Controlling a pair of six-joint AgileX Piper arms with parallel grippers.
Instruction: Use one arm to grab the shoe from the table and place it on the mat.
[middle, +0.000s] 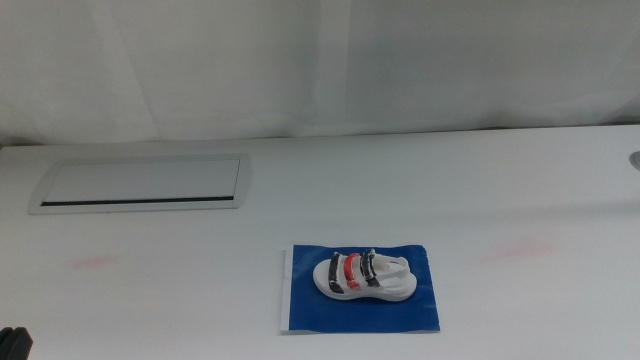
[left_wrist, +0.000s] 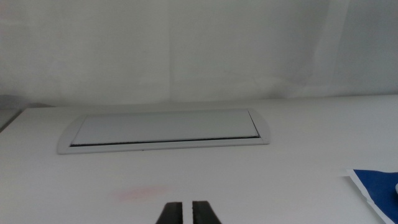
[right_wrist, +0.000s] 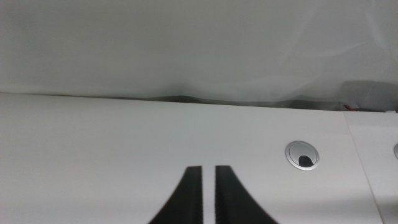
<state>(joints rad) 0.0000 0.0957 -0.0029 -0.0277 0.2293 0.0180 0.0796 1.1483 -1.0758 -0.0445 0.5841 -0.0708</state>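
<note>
The small white sandal-like shoe with black and red straps (middle: 362, 275) lies on the flat dark blue rectangular mat (middle: 305, 300), slightly toward its 12 o'clock. It looks light and stiff-soled; the straps suit gripping. Left gripper (left_wrist: 187, 213) and right gripper (right_wrist: 207, 196) wait apart, jaws nearly together, holding nothing.

Left dark two-jawed parallel gripper (left_wrist: 187, 213): jaws nearly together, a thin gap between them, held level above the surface. Right dark two-jawed parallel gripper (right_wrist: 208, 196): jaws likewise close, separated by a narrow slit, empty.
</note>
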